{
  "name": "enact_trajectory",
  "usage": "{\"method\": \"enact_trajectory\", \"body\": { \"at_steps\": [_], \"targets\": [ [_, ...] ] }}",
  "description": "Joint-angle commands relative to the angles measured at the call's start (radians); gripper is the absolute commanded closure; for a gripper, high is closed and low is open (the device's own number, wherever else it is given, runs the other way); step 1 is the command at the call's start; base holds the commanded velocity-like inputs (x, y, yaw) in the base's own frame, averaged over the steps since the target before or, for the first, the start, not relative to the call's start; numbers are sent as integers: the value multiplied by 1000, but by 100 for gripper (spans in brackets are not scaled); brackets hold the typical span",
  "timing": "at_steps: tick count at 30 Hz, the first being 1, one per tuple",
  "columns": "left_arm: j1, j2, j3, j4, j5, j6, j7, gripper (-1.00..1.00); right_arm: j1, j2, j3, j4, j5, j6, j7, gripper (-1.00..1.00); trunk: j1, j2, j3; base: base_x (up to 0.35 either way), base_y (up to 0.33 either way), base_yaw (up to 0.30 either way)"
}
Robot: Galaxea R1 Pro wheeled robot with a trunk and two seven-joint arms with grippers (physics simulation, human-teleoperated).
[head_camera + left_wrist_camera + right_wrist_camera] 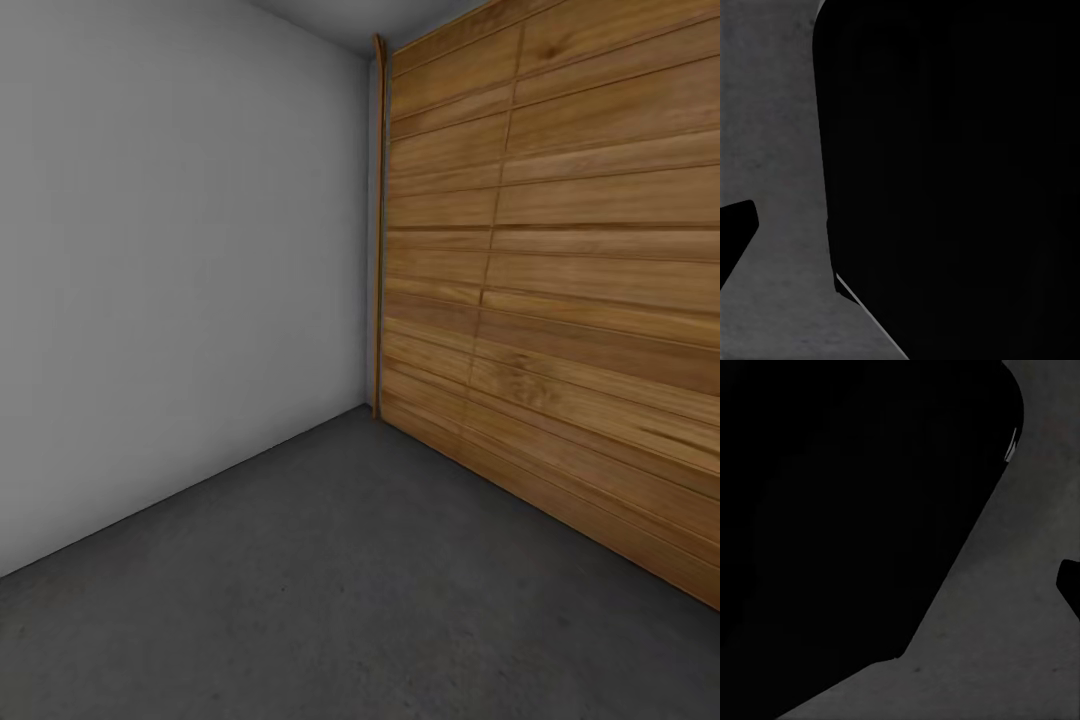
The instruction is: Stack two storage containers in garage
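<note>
The robot stands in the garage, facing a corner: grey wall (180, 260) from 9 to 11 o'clock, plank door (560, 280) from 12 to 3, bare floor (350, 600) below. No bin lies here (delivery and stacking seem undone). Both wrist views are dark; the jaws' state cannot be told.

place: probably the garage | wide plank door (560, 290) | grey wall (180, 270) | the floor (330, 610) dark concrete-like

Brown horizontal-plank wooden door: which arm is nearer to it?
Right, probably: the door runs along the head view's right, that arm's side; the left arm's side faces the grey-white wall. Both wrist views look at dark grey floor.
</note>
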Motion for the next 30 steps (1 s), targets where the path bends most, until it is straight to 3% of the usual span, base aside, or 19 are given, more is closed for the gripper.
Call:
{"method": "enact_trajectory", "body": {
  "at_steps": [1, 30],
  "targets": [
    [0, 0, 0, 0, 0, 0, 0, -100, 0, 0, 3, 0, 1, 0, 0, -100, 0, 0, -1, 0, 0, 0],
    [0, 0, 0, 0, 0, 0, 0, -100, 0, 0, 3, 0, 1, 0, 0, -100, 0, 0, -1, 0, 0, 0]
  ]
}}
